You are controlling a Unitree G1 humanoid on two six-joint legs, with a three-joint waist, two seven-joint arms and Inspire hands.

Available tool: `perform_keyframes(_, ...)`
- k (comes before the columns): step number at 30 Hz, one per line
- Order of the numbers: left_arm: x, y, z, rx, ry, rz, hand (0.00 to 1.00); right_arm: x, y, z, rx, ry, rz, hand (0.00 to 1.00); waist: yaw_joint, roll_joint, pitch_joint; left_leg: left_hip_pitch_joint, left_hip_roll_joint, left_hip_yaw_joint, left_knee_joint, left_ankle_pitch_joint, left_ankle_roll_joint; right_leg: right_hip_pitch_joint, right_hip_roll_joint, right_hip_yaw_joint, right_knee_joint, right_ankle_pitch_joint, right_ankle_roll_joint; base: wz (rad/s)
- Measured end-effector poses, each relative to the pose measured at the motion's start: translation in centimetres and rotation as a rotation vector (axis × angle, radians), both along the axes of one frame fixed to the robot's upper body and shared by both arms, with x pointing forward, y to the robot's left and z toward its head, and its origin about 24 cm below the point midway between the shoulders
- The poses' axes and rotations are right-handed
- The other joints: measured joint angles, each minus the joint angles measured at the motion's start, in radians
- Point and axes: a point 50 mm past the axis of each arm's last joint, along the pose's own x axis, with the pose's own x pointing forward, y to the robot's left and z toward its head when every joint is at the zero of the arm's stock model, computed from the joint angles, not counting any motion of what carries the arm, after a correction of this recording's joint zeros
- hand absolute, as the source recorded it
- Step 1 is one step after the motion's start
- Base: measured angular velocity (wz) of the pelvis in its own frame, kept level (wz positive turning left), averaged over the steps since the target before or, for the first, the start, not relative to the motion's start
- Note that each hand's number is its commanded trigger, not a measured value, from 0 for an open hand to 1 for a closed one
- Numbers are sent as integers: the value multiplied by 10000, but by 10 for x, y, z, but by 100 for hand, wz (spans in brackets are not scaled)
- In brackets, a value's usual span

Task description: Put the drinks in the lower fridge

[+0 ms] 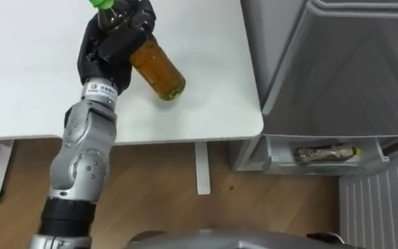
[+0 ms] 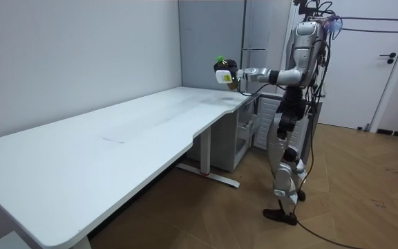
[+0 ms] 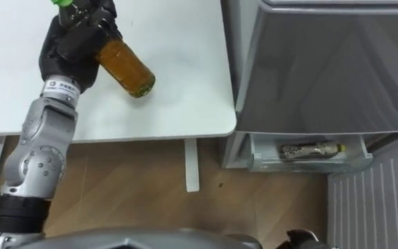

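A bottle of amber drink (image 1: pixel 159 70) with a green cap (image 1: pixel 102 3) hangs tilted over the white table (image 1: pixel 26 90), cap away from me. My left hand (image 1: pixel 109 43) is shut round its upper half. In the room view I stand at the table's end beside the fridge, left arm stretched forward with the bottle (image 2: pixel 226 75). The fridge's lower drawer (image 1: pixel 282 164) stands pulled out at the right, and a second bottle (image 1: pixel 327 152) lies on its side in it. A dark bit of my right hand (image 3: pixel 302 239) peeks in at the bottom edge.
The grey fridge door (image 1: pixel 351 69) rises right beside the table's corner (image 1: pixel 254 124). Below the table edge are its white leg (image 1: pixel 200 166) and wooden floor. A ribbed white panel (image 1: pixel 378 207) lies low on the right.
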Motion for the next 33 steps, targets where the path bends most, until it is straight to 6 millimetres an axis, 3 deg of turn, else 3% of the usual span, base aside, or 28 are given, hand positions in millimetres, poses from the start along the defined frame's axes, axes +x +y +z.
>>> perform_keyframes(2,-1,-3,-1,-72,-12,-213,100,5,1,1,-29,-150,326,0,27,3,-2,12,43,-447,-14,56,7,-147,14,-265,436,-27,3,20)
perform_keyframes(3,-3,-7,-3,-114,21,-396,100,6,-1,2,-70,-225,365,0,158,89,41,70,264,-1320,-29,105,18,-536,135,-215,940,-289,-115,-44)
perform_keyframes(4,-4,-5,-3,-45,-68,-554,100,13,1,3,-5,-466,428,0,531,53,12,23,430,-2044,-11,95,-1,-970,489,457,-58,-102,-451,-66)
perform_keyframes(5,-4,-1,-3,-54,-103,-471,100,20,4,4,75,-717,519,0,561,-22,-3,-101,434,-2139,18,82,-36,-1112,532,430,-359,665,-660,-20)
perform_keyframes(6,-7,4,-7,-41,63,-374,100,26,12,4,281,-1120,670,0,116,-19,-38,-256,489,-2067,-42,130,-221,-969,560,-24,-359,798,-592,47)
perform_keyframes(7,-11,0,-11,-376,143,-669,100,30,14,5,502,-1431,410,0,-109,22,-42,-175,520,-1521,-234,170,-274,-915,575,-217,-350,790,-595,70)
perform_keyframes(9,-16,-8,-16,-736,239,-1289,100,38,20,7,840,-1820,337,0,-135,22,-41,-62,537,-1003,-446,288,-314,-888,594,-226,-359,765,-577,30)
perform_keyframes(13,-23,-14,-25,-837,681,-1793,100,65,50,14,2224,-2847,928,0,-102,-32,-48,-46,402,-1005,-383,285,-308,-838,557,-324,-359,740,-542,8)
perform_keyframes(17,-31,-13,-33,-1229,916,-1950,100,83,67,28,2968,-3849,1771,0,-53,-148,-8,284,300,-898,-360,270,-281,-500,465,-268,-342,674,-436,1)
perform_keyframes(19,-35,-12,-37,-1219,1017,-2001,100,98,77,44,3390,-4800,2264,0,-53,-254,37,247,262,-893,-252,213,-185,-490,439,-265,-349,626,-397,0)
perform_keyframes(22,-38,-12,-41,-1257,1258,-2062,100,110,86,63,3781,-5808,2850,0,-83,-269,32,50,201,-913,-75,210,-180,-589,388,-235,-332,614,-400,1)
perform_keyframes(33,-39,-11,-41,-1063,1180,-2401,100,108,96,83,5028,-6023,4073,0,-89,-156,-11,-192,170,-740,161,176,-127,-939,293,-108,173,477,-409,-2)
